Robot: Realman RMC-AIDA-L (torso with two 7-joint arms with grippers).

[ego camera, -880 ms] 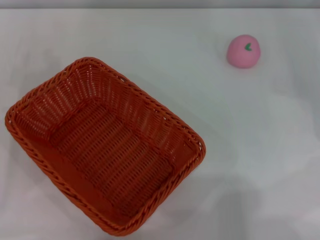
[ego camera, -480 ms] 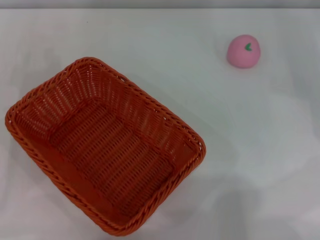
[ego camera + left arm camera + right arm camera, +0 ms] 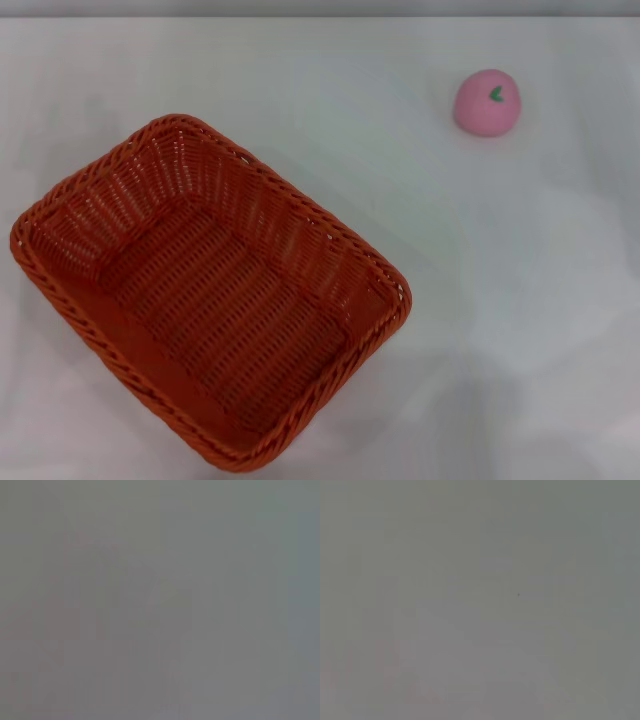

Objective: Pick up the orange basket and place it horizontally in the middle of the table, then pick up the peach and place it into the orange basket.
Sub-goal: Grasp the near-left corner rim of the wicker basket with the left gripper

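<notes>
Head view shows the table [image 3: 300, 80] filling nearly the whole frame, white and smooth, with a thin grey strip along the top edge. On it the basket [image 3: 205, 290] takes up the lower left of the frame. It sits upright with its opening facing up, and it lies at a diagonal: one short end points toward the upper left, the other toward the lower right, with one corner close to the bottom edge of the frame. Its braided rim runs unbroken all the way round, the sides slope inward to a woven floor, and nothing lies inside it.

The peach [image 3: 487, 102] rests on the table in the upper right of the frame, well apart from the basket, with bare white surface between them. It is pink and round, and a small green leaf mark shows on its upper side.

Neither gripper appears in the head view, and no arm reaches into the frame. Left wrist and right wrist views each give only a flat grey field with no shape that can be made out, so whether either gripper is wide, narrow or holding anything cannot be told from these pictures.
</notes>
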